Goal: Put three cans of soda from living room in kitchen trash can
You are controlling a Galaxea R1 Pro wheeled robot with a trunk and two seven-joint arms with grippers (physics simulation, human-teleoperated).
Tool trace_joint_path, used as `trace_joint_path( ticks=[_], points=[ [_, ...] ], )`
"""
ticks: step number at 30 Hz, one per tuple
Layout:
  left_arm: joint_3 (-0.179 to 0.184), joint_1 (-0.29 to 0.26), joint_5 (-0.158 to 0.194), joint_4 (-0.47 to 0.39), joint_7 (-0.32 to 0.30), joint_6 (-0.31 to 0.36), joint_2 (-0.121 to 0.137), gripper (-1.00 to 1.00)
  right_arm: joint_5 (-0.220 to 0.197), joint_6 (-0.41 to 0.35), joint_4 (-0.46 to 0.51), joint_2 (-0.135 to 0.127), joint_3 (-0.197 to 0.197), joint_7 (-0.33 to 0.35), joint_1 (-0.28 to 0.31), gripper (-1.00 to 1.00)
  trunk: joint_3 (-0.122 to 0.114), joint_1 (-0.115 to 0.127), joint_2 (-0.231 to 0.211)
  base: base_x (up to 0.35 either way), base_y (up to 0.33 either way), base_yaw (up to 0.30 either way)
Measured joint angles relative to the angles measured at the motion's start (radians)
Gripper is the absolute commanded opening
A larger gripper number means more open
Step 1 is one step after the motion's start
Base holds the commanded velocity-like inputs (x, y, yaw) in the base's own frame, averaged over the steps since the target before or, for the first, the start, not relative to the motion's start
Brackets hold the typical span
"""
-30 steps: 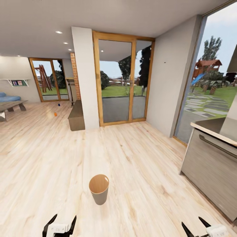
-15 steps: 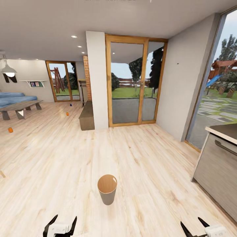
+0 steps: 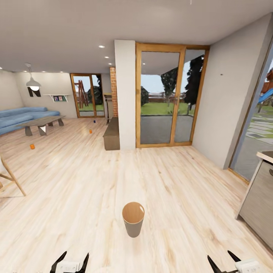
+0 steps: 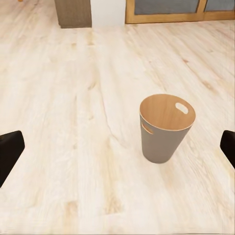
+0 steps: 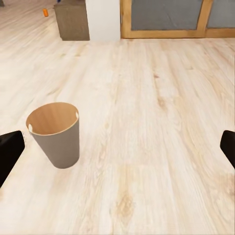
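The grey trash can (image 3: 133, 219) with a coppery-brown inside stands upright on the light wood floor just ahead of me, also seen in the left wrist view (image 4: 166, 128) and the right wrist view (image 5: 55, 134). Far off in the living room, three soda cans stand on the floor: an orange one (image 3: 32, 146), another orange one (image 3: 90, 131) (image 5: 45, 12) and a dark blue one (image 3: 94, 121). My left gripper (image 3: 71, 261) and right gripper (image 3: 224, 261) hang low on either side of the bin, both open and holding nothing.
A white pillar (image 3: 125, 94) and a low dark cabinet (image 3: 112, 134) stand between the rooms, beside wood-framed glass doors (image 3: 167, 94). A blue sofa (image 3: 22, 115) and coffee table (image 3: 41, 123) are far left. A grey kitchen cabinet (image 3: 259, 201) is at right; wooden legs (image 3: 9, 174) at left.
The camera has turned left, so the whole scene slid right in the picture; more of the sofa and the wooden legs at left came into view. Both grippers stay open and still.
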State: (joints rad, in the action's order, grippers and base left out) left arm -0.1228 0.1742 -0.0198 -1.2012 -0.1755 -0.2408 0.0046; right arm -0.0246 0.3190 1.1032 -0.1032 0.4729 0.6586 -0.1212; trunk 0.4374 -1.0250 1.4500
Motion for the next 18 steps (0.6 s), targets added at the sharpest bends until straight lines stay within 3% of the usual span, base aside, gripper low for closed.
trace_joint_path(
  ticks=[10,18],
  points=[
    [0.000,0.000,0.001,0.009,0.002,0.000,0.000,1.00,0.001,0.000,0.000,0.014,-0.004,-0.015,0.000,1.00,-0.011,0.000,0.000,0.000,0.000,0.204],
    [0.000,0.001,0.001,0.009,0.002,0.000,0.000,1.00,0.002,0.000,-0.001,0.019,-0.035,-0.056,0.000,1.00,-0.019,0.000,0.000,0.000,0.000,0.198]
  ],
)
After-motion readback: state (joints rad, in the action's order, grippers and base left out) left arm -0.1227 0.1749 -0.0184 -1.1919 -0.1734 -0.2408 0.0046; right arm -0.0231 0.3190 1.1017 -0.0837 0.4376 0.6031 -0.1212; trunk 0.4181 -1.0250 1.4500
